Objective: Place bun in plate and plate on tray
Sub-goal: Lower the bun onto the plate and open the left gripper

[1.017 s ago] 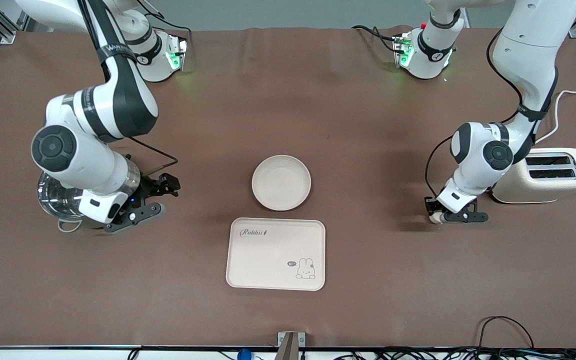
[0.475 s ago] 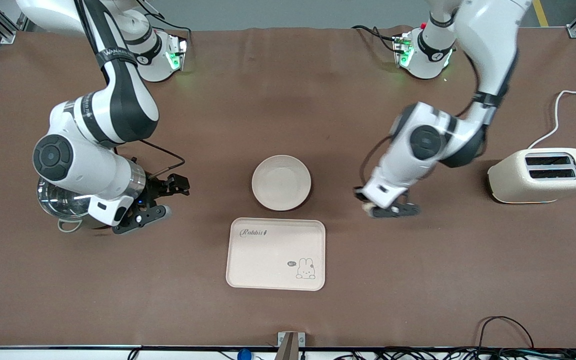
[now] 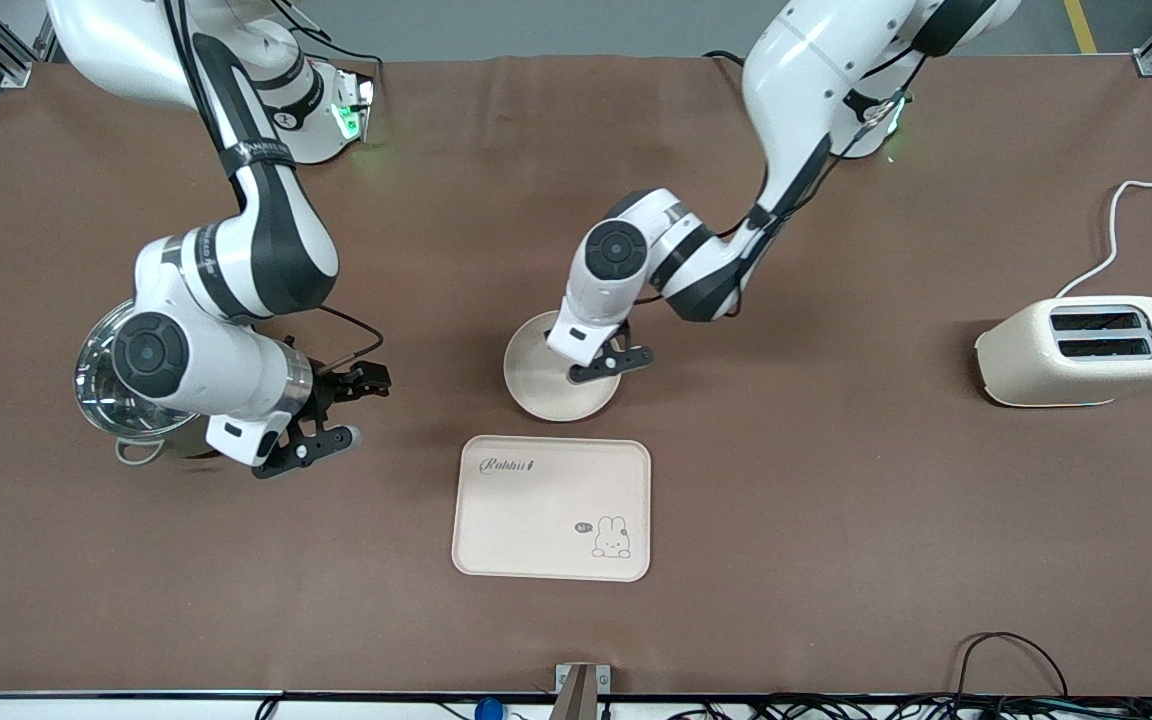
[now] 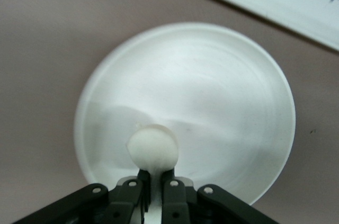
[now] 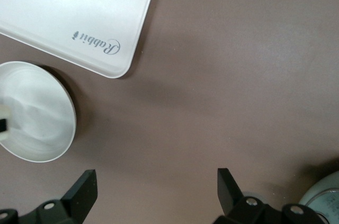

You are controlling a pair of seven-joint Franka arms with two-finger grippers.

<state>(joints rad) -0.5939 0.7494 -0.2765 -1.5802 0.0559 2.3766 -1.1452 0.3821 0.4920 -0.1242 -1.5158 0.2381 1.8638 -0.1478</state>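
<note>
The left gripper (image 3: pixel 591 368) hangs over the plate (image 3: pixel 546 392), its jaws pinched on the bun (image 4: pixel 153 147). In the left wrist view the bun sits above the plate's floor, off-centre toward the rim, and it looks a little above the surface rather than resting on it. From the front, the gripper and wrist hide the bun.

The plate stands on the bare desk at about the tray's (image 3: pixel 551 508) 12 o'clock, close to the tray's edge nearest the robot bases and not touching it. The tray carries nothing; its "Rabbit" lettering and bunny drawing are fully in view.

The right gripper (image 3: pixel 321 415) is high over the desk toward the right arm's end, at roughly 9 o'clock from the plate and well apart from it, its jaws spread wide and empty. Beside that arm is a lidded pot (image 3: pixel 106 395). A toaster (image 3: pixel 1081 355) stands at the left arm's end, at about the plate's 3 o'clock.

By these pictures, neither step is finished. The bun has been carried to the plate but appears not yet released. Once it is let go, the whole second step remains: lifting the loaded plate and setting it on the tray.
</note>
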